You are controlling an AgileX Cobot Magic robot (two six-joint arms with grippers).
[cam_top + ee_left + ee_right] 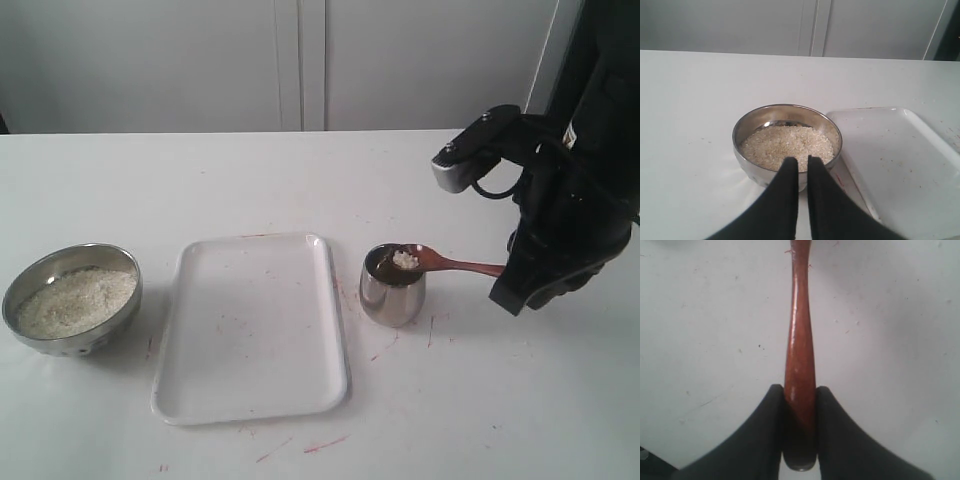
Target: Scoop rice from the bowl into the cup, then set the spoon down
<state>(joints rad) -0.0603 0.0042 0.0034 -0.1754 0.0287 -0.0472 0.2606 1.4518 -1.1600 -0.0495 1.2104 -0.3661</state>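
Observation:
The metal bowl [72, 298] [787, 142] sits at the left of the table, holding a pale heap of rice [75, 300] [786, 146]. The steel cup [392, 287] stands right of the tray. My right gripper [800, 392] is shut on the handle of the reddish-brown wooden spoon [455, 264] [800, 365]. The spoon's oval end lies over the cup's mouth with a small clump of rice [405, 259] on it. My left gripper [800, 162] hovers well back from the bowl, its jaws nearly together with nothing between them.
A white rectangular tray [252, 325] [900, 160] lies between bowl and cup. Red marks dot the white table [330, 440] near the cup and the tray's front. The right arm's dark bulk [570, 200] rises at the right edge.

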